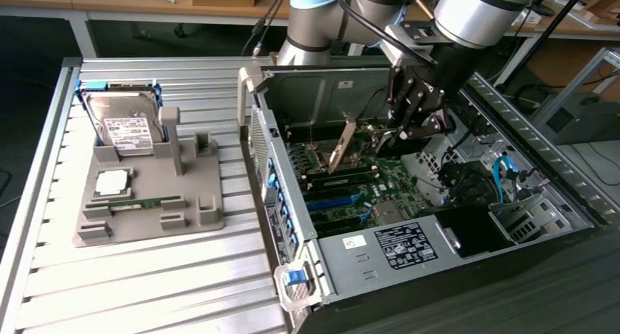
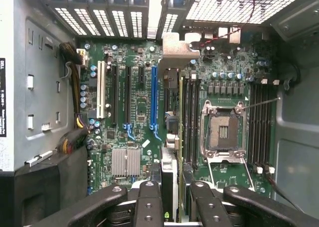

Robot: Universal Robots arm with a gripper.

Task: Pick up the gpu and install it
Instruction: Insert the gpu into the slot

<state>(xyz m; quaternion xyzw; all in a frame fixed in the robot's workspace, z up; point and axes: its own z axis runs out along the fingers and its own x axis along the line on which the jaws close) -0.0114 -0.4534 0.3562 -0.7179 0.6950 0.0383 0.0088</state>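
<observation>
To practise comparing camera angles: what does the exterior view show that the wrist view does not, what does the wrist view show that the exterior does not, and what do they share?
The exterior view adds the grey tray on the slatted table beside the case, carrying a hard drive and a RAM stick, plus the arm. The wrist view adds the empty CPU socket and the white slot, seen from above. Both share the open computer case, its motherboard, and the gripper shut on the gpu above the board.

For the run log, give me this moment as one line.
gripper: shut on gpu | gpu: over motherboard | where: inside open case
</observation>
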